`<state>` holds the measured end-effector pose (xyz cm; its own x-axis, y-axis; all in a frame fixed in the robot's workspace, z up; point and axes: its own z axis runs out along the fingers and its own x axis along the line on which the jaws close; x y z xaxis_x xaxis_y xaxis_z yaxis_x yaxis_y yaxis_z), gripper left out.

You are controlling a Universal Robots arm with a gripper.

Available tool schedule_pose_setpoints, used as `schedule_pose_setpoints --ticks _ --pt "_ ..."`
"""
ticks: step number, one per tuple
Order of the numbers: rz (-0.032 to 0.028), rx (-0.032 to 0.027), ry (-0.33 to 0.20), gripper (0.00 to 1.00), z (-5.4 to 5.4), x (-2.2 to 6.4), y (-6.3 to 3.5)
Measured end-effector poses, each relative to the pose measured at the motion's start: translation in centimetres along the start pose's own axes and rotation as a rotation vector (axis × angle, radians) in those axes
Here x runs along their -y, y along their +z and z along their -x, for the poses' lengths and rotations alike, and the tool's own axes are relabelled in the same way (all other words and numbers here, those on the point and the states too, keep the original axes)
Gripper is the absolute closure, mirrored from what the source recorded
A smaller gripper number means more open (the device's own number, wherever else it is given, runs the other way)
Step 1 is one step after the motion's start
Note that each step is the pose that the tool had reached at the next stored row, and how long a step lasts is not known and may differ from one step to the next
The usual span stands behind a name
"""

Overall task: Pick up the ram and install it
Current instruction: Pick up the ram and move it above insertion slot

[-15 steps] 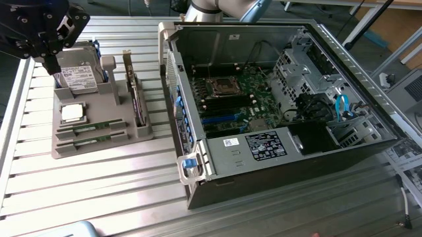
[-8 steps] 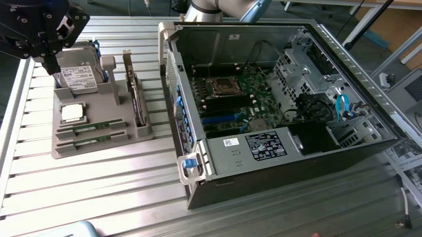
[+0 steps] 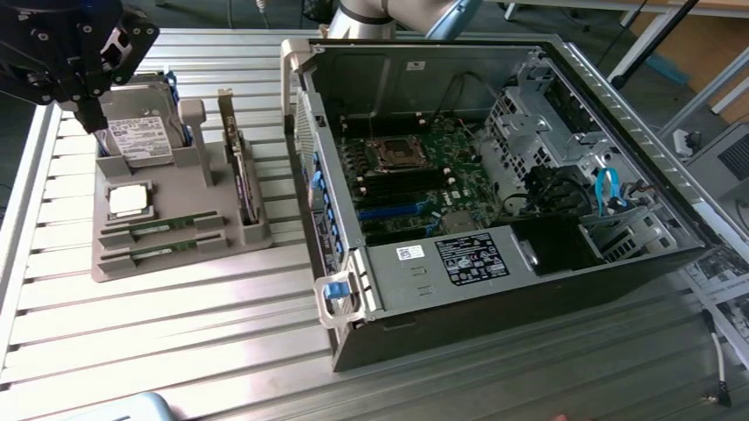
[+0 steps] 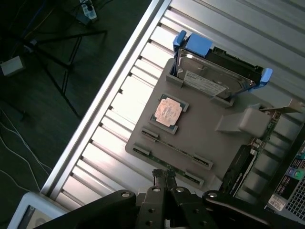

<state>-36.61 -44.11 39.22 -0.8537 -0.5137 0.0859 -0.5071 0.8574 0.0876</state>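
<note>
1. The gripper [image 3: 89, 118] is black. It hangs high above the gray tray [image 3: 175, 266], at the exterior view's left, over the end with the ram sticks.
2. Its two fingers are pressed together. They hold nothing.
3. The ram [image 3: 160, 227] is a thin green stick. It stands on its long edge in a slot at the near end of the tray, as the exterior view shows it.
4. A second ram stick [image 3: 158, 253] lies just beside the first one, in its own slot closer to the tray's edge. The two sticks lie side by side and point the same way.
5. Both sticks are well below the gripper, at the same end of the tray.
6. The square silver chip [image 3: 129, 200] sits between the hard drive and the sticks.
7. In the wrist view the closed fingertips [image 4: 164, 177] look down on the tray from above. They line up over the second ram stick, but they do not touch it.
8. A dark card [image 3: 242, 175] stands up on the side of the tray that faces the computer case [image 3: 387, 74].
9. The case lies open on the metal table [image 3: 175, 351], and the green board [image 3: 436, 149] inside it shows.
</note>
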Motion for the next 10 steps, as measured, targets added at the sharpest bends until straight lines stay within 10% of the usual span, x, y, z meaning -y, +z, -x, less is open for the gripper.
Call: schedule_pose_setpoints --ticks 10 --pt "-0.0136 -0.0139 -0.157 0.89 0.01 0.00 0.04"
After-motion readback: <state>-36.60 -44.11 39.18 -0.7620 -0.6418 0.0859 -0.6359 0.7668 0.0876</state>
